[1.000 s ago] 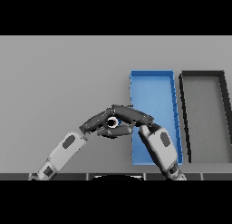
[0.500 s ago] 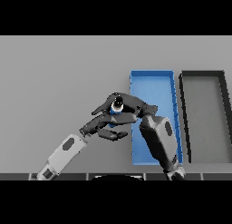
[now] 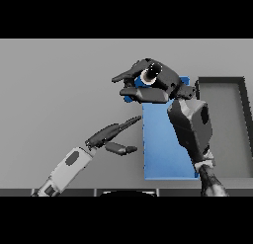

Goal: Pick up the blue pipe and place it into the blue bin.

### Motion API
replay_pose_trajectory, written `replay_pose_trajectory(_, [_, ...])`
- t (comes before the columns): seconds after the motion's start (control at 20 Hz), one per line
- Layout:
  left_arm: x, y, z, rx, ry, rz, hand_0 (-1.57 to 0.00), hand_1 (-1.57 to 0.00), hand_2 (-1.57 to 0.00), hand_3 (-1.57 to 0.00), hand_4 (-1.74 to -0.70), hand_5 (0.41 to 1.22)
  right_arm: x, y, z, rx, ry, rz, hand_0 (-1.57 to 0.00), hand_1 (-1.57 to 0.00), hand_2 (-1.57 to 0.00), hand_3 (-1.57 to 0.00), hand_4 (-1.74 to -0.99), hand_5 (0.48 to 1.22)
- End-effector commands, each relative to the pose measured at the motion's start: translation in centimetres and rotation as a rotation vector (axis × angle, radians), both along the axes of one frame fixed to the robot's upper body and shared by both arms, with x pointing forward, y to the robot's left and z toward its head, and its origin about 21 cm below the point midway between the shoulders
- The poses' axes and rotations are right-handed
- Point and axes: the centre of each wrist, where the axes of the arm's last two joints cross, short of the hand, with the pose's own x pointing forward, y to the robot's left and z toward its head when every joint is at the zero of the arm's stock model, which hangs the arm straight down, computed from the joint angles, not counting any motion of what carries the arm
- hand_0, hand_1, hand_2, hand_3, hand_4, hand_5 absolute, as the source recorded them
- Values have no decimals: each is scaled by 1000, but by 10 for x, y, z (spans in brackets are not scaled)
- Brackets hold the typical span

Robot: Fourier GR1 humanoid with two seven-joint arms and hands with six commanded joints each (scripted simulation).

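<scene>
My right hand (image 3: 157,85) is raised over the far-left corner region of the blue bin (image 3: 163,149), fingers curled round the blue pipe (image 3: 148,75). Only the pipe's pale round end and a sliver of blue show between the fingers. The bin is a long rectangular tray, partly covered by my right forearm. My left hand (image 3: 111,135) hovers lower down, just left of the bin's left wall, fingers straight and pointing toward the bin, holding nothing.
A dark grey bin (image 3: 232,134) stands right of the blue bin, side by side with it. Grey table (image 3: 54,90) stretches to the left and back.
The right hand has lifted the pipe up and toward the bin. The left hand has let go, dropped back and opened its fingers.
</scene>
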Motion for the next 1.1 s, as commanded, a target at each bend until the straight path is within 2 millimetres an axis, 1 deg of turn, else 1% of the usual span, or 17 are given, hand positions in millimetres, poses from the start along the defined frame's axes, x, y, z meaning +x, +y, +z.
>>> replay_pose_trajectory(0.0, [0,2,-5,16,7,4,1,1,1,1,-860,484,9,-5,5,6,1,-53,-1571,-1571,-1571,-1571,-1497,1221])
replay_pose_trajectory(0.1, [-1,2,1,10,-2,13,1,1,1,1,-850,484,24,-19,6,-1,2,-162,-1571,-1571,-1571,-1571,-1498,1221])
replay_pose_trajectory(0.15, [0,0,0,20,2,20,1,1,1,1,-844,481,32,-27,7,-17,10,-217,-1571,-1571,-1571,-1571,-1498,1221])
replay_pose_trajectory(0.3, [-2,3,-1,29,-15,35,1,1,1,1,-831,470,55,-60,-13,-56,123,-367,-1571,-1571,-1571,-1571,-1499,1221])
replay_pose_trajectory(0.35, [1,5,-2,45,-11,45,1,1,1,1,-827,467,62,-72,-22,-64,167,-415,-1571,-1571,-1571,-1571,-1499,1221])
replay_pose_trajectory(0.4, [-1,5,-2,36,-7,39,1,1,1,1,-829,465,68,-80,-33,-61,217,-456,-1571,-1571,-1571,-1571,-1499,1221])
replay_pose_trajectory(0.45, [3,10,0,43,-9,49,1,1,1,1,-827,463,71,-87,-43,-78,258,-498,-1571,-1571,-1571,-1571,-1499,1221])
replay_pose_trajectory(0.5, [2,11,3,37,-17,51,1,1,1,1,-825,461,73,-94,-57,-80,292,-517,-1571,-1571,-1571,-1571,-1499,1221])
replay_pose_trajectory(0.6, [-2,7,-1,44,-13,42,1,1,1,1,-828,462,71,-109,-76,-105,368,-568,-1571,-1571,-1571,-1571,-1499,1221])
replay_pose_trajectory(0.65, [-2,8,-3,43,-15,45,1,1,1,1,-828,463,69,-117,-92,-126,411,-598,-1571,-1571,-1571,-1571,-1499,1221])
replay_pose_trajectory(0.75, [-1,8,1,43,-10,44,1,1,1,1,-826,466,64,-125,-115,-163,502,-651,-1571,-1571,-1571,-1571,-1499,1221])
replay_pose_trajectory(0.8, [-3,10,1,38,-18,39,1,1,1,1,-825,468,61,-131,-125,-182,536,-680,-1571,-1571,-1571,-1571,-1499,1221])
replay_pose_trajectory(0.85, [-3,11,1,39,-14,39,1,1,1,1,-828,469,58,-134,-142,-192,586,-714,-1571,-1571,-1571,-1571,-1499,1221])
replay_pose_trajectory(0.9, [-3,12,0,47,-13,40,1,1,1,1,-827,470,56,-139,-152,-210,625,-753,-1571,-1571,-1571,-1571,-1499,1221])
replay_pose_trajectory(0.95, [-2,10,1,50,-12,40,1,1,1,1,-829,470,54,-139,-163,-235,659,-781,-1571,-1571,-1571,-1571,-1499,1221])
replay_pose_trajectory(1.0, [-3,11,0,48,-5,39,1,1,1,1,-828,470,50,-143,-171,-264,681,-799,-1571,-1571,-1571,-1351,-1548,1221])
replay_pose_trajectory(1.05, [-1,11,-2,57,-7,40,1,1,1,1,-826,470,46,-141,-181,-293,709,-801,-1571,-1571,-1571,-1080,-1586,1221])
